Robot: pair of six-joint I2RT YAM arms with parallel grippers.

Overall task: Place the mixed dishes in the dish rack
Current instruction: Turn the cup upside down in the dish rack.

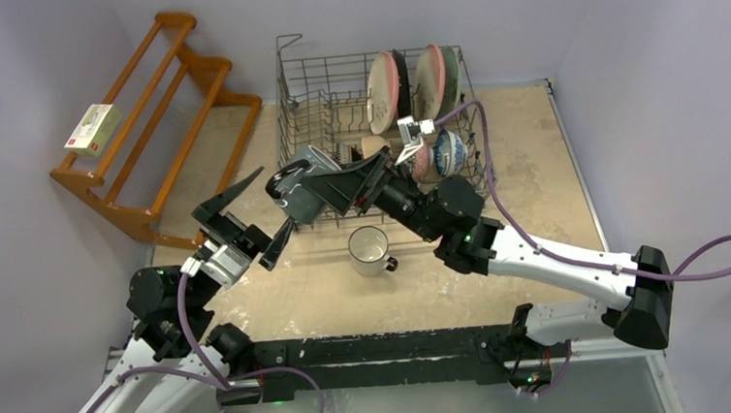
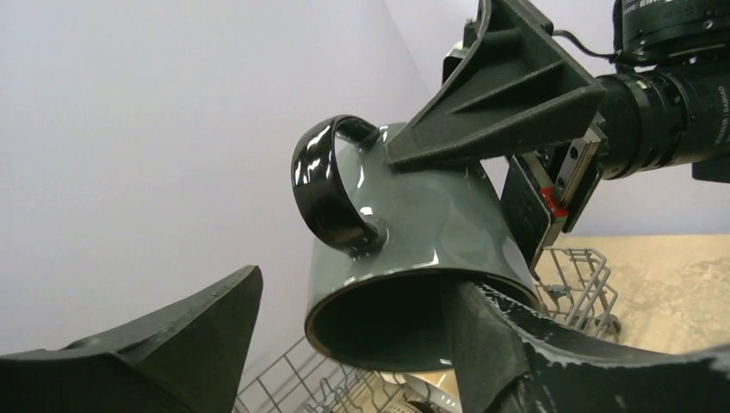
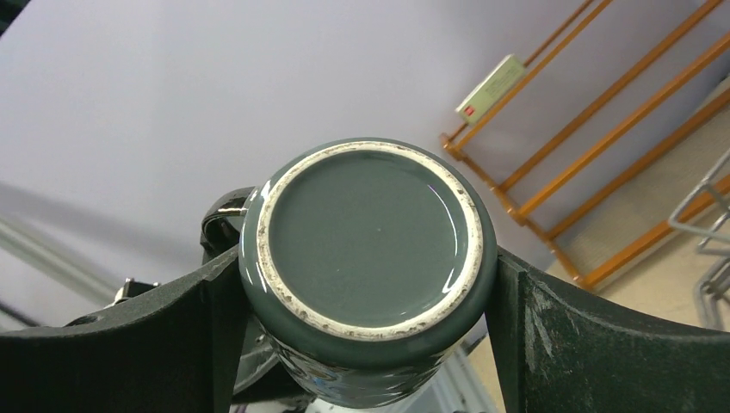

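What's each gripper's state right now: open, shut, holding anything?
Left gripper: open, gripping nothing.
Right gripper: shut on the dark teal mug, one finger on either side of it.

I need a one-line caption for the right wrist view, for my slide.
Right claw grips the dark mug by its sides, its base facing the camera, a wooden shelf behind.

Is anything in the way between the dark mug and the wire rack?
Nothing visible. The right claw holds the dark teal mug above the dish rack, at its front left corner, where the tines look free. The plates and bowls stand to the right. The open left claw hangs beside the mug.
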